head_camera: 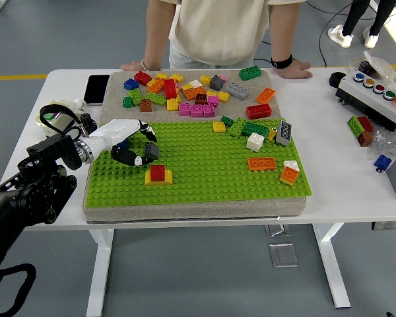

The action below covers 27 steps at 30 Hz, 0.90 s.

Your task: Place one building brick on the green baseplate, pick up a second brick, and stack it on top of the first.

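Note:
The green baseplate (204, 181) covers the front of a grey mat. On its left part a red brick (158, 172) sits stacked on a yellow brick (158, 180). Just above and left of that stack, my left hand (144, 146) reaches in from the left, white-shelled, with its fingers apart at a dark grey brick (151, 151) low over the plate. Whether that brick touches the studs is unclear. My right hand is out of the picture.
Loose bricks (191, 92) lie piled on the grey mat behind the plate; more sit on the plate's right, including an orange one (261, 164) and a white one (255, 141). A phone (96, 88), a button box (373, 94), and a person's hands (294, 69) resting at the far edge.

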Available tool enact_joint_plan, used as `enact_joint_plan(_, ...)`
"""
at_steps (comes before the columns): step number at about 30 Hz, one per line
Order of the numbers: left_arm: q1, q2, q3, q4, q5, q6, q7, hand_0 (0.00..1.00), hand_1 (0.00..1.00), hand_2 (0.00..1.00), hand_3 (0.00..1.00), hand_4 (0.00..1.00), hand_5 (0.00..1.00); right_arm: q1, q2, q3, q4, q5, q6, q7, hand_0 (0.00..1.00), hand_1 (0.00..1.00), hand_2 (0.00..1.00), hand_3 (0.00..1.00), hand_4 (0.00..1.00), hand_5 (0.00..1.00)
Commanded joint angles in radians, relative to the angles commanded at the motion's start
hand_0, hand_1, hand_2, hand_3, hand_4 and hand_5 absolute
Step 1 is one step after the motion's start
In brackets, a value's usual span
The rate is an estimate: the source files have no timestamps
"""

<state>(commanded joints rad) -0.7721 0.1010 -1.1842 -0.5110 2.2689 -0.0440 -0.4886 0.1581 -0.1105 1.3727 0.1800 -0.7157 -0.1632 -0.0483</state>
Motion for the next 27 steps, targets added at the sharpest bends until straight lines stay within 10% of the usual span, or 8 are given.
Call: enact_joint_plan(27,-0.001,-0.008,0.019,0.009,0.0,0.057,-0.034,0.75,0.67,0.6,0.577,0.636,0.002,0.001,0.003,0.001,0.0,-0.003,0.002,-0.001,0.731,0.639,0.687,0.622,0.923,0.476)
